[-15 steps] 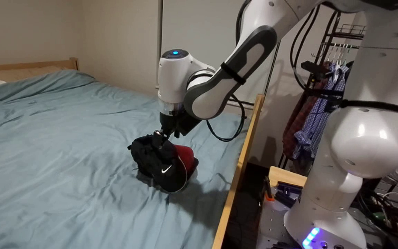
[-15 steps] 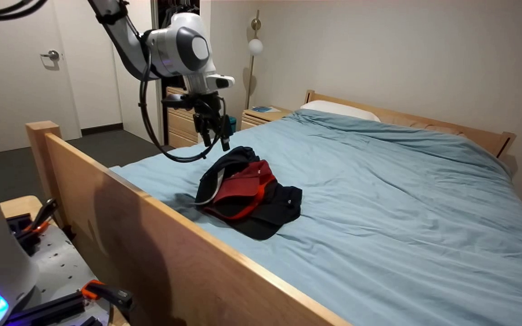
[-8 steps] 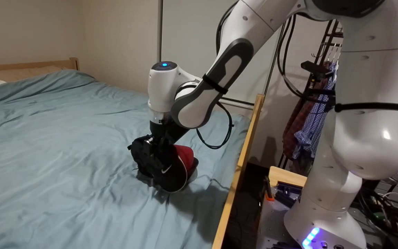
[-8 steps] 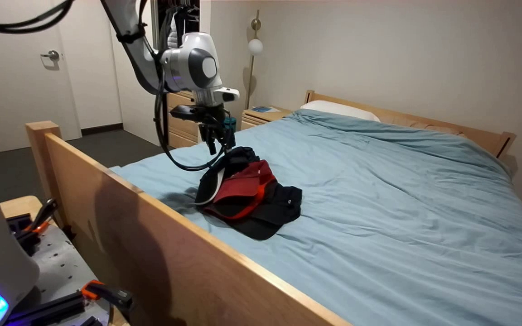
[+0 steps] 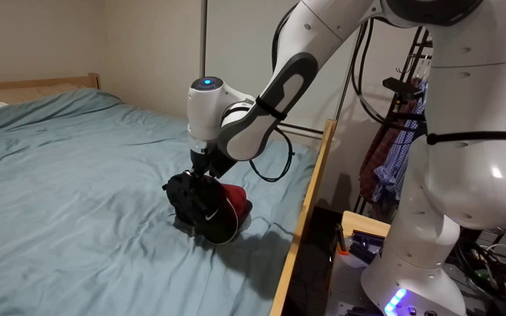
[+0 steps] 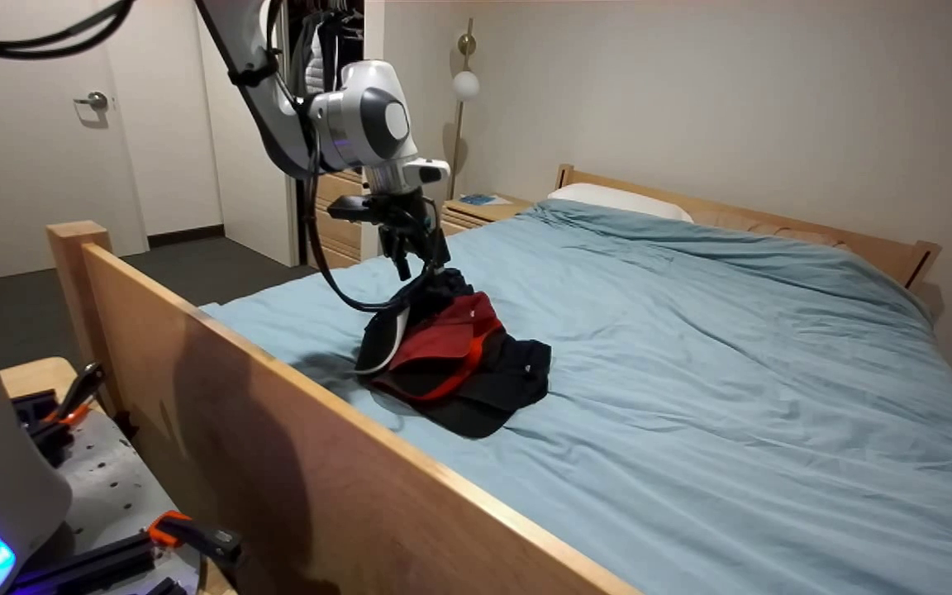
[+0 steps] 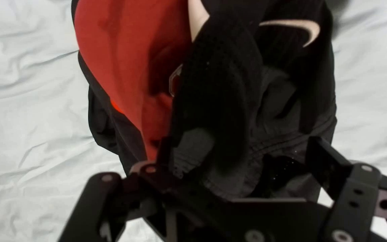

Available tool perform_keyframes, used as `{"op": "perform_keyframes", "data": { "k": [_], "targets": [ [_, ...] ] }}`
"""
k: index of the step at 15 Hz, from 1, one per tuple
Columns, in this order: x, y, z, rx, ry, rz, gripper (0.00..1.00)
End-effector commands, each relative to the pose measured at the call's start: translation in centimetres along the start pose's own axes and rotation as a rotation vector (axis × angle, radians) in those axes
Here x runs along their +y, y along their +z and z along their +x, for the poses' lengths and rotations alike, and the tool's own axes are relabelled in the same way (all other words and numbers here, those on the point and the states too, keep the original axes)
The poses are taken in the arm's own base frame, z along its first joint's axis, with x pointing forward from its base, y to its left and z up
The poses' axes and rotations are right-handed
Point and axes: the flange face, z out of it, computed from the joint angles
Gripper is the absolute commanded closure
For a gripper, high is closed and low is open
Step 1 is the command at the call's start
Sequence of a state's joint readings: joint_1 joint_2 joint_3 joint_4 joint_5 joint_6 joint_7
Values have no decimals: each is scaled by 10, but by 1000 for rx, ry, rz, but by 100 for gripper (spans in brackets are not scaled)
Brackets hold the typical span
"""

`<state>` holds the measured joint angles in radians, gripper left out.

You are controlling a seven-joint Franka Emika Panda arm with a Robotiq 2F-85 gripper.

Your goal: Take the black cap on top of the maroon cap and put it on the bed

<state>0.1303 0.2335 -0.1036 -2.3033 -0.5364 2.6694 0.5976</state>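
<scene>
The black cap [image 5: 214, 226] with a white mark leans on the maroon cap [image 5: 236, 197] on the blue-teal bed [image 5: 81, 197]. In an exterior view the maroon cap [image 6: 443, 335] lies partly under the black cap [image 6: 381, 343]. In the wrist view the maroon cap [image 7: 123, 50] is at the left and the black cap [image 7: 281, 53] is in the middle and right. My gripper [image 7: 240, 144] is open, its fingers spread wide over the black cap's back part. In an exterior view my gripper [image 6: 423, 271] is right at the cap's top; I cannot tell if it touches.
A dark cap [image 6: 525, 368] lies beside and under the maroon cap, on the bed. The wooden footboard [image 6: 344, 438] stands between the robot base and the caps. A black cable loop [image 6: 352, 304] hangs from the arm near the caps.
Over the last second my gripper has come down to the black cap and shifted across it, then risen very slightly in the last half second. The caps have not moved.
</scene>
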Motion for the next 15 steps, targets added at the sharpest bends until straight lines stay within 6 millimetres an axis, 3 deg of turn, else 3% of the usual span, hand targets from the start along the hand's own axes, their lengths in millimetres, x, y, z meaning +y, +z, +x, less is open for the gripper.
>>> {"op": "perform_keyframes", "data": {
  "k": [1,11,15],
  "targets": [
    [-4,7,5,18,-1,4,26],
    [3,2,4,23,77,20,93],
    [15,0,7,31,150,26,100]
  ]
}}
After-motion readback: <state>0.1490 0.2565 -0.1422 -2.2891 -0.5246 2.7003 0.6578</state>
